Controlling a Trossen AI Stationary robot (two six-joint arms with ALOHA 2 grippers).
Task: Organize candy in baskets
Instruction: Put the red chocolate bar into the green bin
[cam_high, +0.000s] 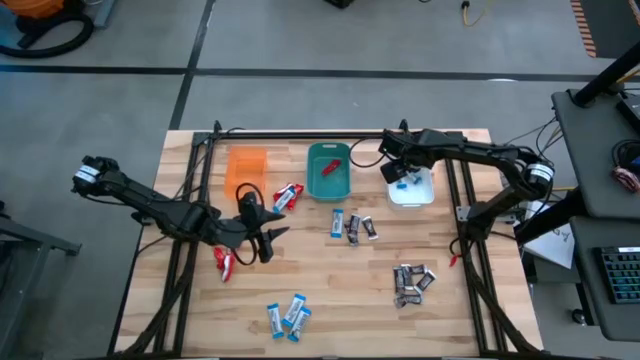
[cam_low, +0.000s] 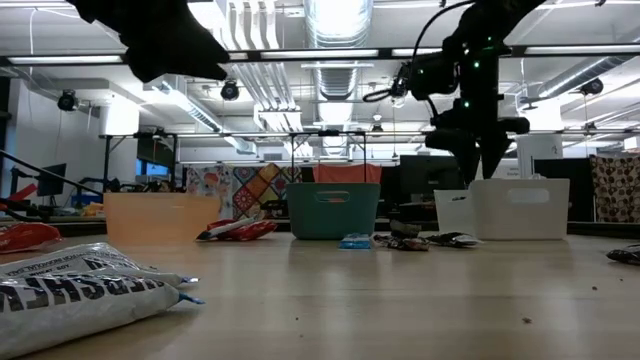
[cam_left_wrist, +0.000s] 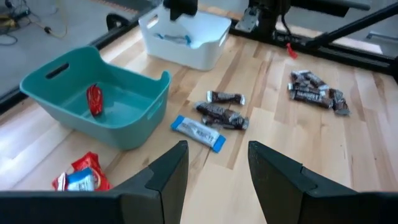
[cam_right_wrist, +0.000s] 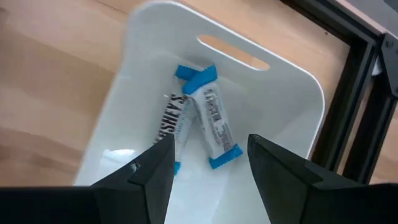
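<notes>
Three baskets stand in a row at the far side: orange (cam_high: 247, 168), teal (cam_high: 328, 172) with one red candy (cam_left_wrist: 94, 99) in it, and white (cam_high: 412, 190) holding two blue-and-white candies (cam_right_wrist: 212, 119). Loose candy lies on the table: red bars (cam_high: 288, 196) by the orange basket, one red (cam_high: 222, 262), a blue bar (cam_left_wrist: 199, 132), dark bars (cam_left_wrist: 222, 112), a dark pile (cam_high: 412, 282) and blue bars (cam_high: 288, 315). My left gripper (cam_high: 272, 226) is open above the table, near the red bars. My right gripper (cam_right_wrist: 208, 146) hangs open over the white basket.
A black frame rail (cam_high: 340, 134) runs along the far edge, with struts down both sides. In the low view a white wrapped bar (cam_low: 80, 285) and a red one (cam_low: 25, 235) lie near the camera. Bare wood shows at the table's middle (cam_high: 330, 290).
</notes>
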